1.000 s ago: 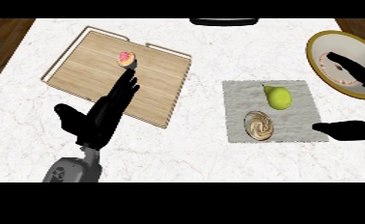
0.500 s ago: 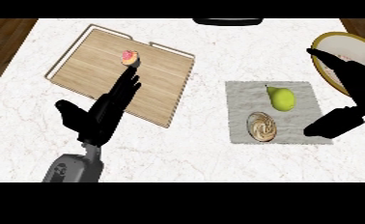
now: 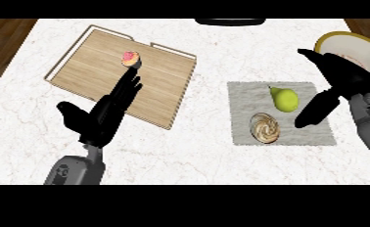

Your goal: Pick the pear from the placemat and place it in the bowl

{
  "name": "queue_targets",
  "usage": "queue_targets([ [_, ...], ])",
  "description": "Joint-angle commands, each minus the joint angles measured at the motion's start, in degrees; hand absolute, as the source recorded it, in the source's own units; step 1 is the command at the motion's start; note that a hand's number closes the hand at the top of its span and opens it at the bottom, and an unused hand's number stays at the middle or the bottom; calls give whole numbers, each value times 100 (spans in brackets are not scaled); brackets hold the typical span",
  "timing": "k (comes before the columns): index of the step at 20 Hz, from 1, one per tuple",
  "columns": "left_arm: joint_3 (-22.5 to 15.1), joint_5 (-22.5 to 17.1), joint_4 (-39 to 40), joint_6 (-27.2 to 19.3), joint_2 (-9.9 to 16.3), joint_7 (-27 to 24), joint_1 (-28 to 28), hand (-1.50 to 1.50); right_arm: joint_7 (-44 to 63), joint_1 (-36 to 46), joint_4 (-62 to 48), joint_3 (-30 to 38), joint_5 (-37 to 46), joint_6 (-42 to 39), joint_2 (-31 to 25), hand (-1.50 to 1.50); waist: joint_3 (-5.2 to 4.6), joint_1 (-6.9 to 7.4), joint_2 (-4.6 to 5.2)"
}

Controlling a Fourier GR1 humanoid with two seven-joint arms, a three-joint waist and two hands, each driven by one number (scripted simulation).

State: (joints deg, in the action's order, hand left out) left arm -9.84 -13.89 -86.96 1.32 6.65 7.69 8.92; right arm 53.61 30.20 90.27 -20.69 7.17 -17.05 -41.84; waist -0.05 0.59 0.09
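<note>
Pear (image 3: 285, 99) is sat on the grey placemat (image 3: 314, 134), just above a swirly brown pastry (image 3: 265, 127). The right hand (image 3: 334, 81) is seen right beside it on the right, fingers spread open, nothing held, pear not quite touched. The bowl (image 3: 334, 42) is partly hidden behind that hand. The left hand (image 3: 103, 113) is rested open by the wooden board (image 3: 94, 64).

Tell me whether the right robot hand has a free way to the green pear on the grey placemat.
Probably yes. The right robot hand is open just right of the green pear on the grey placemat, with nothing between them. The brown swirled pastry lies nearer the robot, off that path.
</note>
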Motion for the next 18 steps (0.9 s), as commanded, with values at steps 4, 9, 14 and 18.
queue_targets([
  [4,-111,269,101,26,-196,-422,-274,0,120,213,-844,6,361,-506,548,-150,2,-12,2],
  [9,-40,133,-746,-83,-119,443,-342,0,-325,-288,-713,231,631,-859,436,-150,5,-30,-15],
  [14,95,259,-137,163,-211,-140,-286,0,-852,-450,-1176,208,1518,-530,947,-150,4,-41,-5],
  [18,240,181,-418,265,-121,210,-375,0,-330,-303,-762,555,1643,-1025,1230,-150,4,-42,-13],
])
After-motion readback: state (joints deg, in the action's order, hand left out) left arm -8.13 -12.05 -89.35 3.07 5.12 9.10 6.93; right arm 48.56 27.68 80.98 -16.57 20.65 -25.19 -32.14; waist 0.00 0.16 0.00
